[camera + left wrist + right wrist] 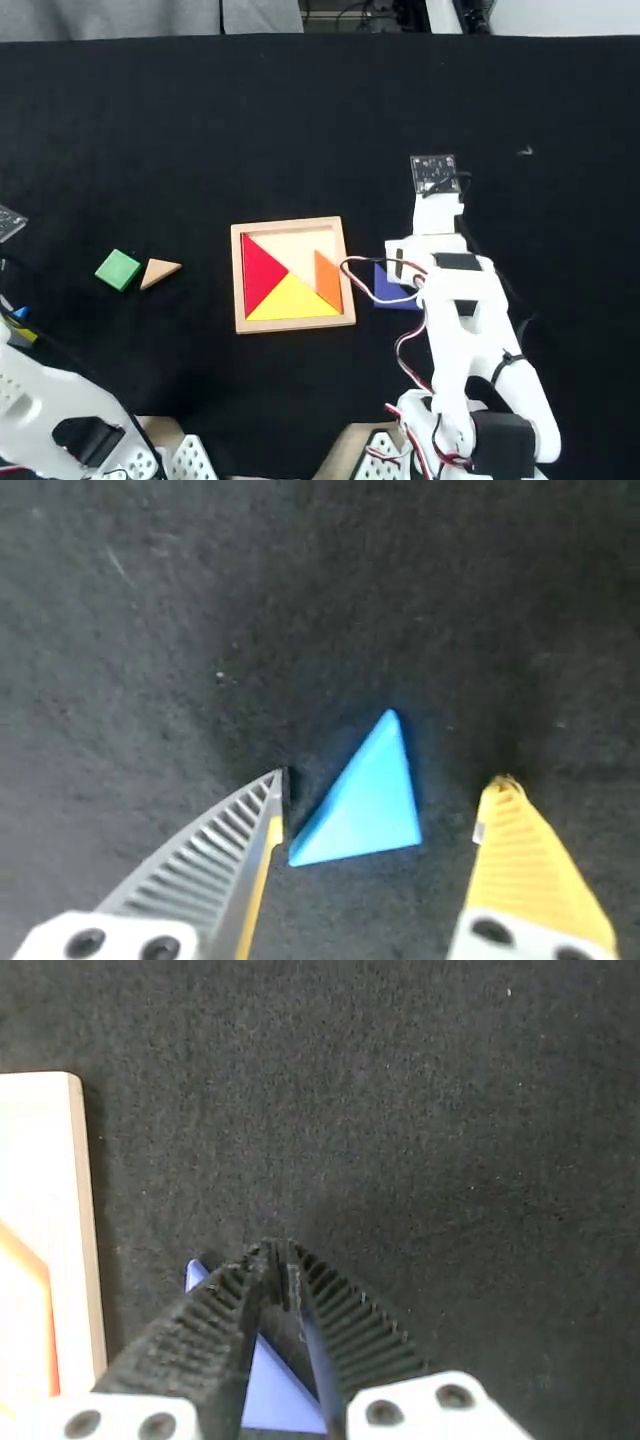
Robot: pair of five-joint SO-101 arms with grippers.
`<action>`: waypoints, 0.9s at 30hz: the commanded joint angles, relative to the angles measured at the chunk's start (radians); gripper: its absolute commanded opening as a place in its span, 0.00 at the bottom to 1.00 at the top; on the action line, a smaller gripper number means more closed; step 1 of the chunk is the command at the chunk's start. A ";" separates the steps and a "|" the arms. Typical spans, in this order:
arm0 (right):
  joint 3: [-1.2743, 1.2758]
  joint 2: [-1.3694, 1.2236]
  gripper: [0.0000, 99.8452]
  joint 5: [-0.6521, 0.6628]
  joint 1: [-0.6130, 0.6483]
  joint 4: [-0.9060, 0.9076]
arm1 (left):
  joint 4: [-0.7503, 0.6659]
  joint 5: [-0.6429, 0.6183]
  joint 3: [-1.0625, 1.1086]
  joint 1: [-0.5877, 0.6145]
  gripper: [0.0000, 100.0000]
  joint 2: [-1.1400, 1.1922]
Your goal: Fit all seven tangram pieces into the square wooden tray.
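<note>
Right pincer near tray edge

Robotics lab bench, black-clothed table, white desktop arm, cables behind

You are working over a matte black cloth under soft, even light. Beyond its far edge you can see a grey surface, a tangle of dark cables and a white panel.
</note>
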State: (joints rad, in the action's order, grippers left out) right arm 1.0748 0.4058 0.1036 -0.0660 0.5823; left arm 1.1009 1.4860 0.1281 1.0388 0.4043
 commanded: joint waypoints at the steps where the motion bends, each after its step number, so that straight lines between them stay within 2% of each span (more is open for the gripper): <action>1: -0.005 0.002 0.01 0.000 -0.011 -0.021 | 0.060 0.563 -0.128 -0.042 0.31 0.066; 5: -0.004 0.002 0.01 0.000 -0.012 -0.025 | 0.216 0.574 -0.236 -0.064 0.29 0.109; 11: -0.004 0.002 0.01 0.000 -0.012 -0.026 | 0.364 0.594 -0.340 -0.045 0.13 0.152; 17: -0.004 0.002 0.01 0.000 -0.012 -0.026 | 0.391 0.580 -0.341 -0.022 0.19 0.163; 27: -0.002 0.002 0.01 0.000 -0.012 -0.026 | 0.425 0.273 -0.341 -0.140 0.18 0.166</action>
State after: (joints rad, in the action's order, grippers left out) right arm 1.0748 0.4058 0.1036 -0.0660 0.5762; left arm 1.5152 1.4860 -0.1634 0.9620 0.5762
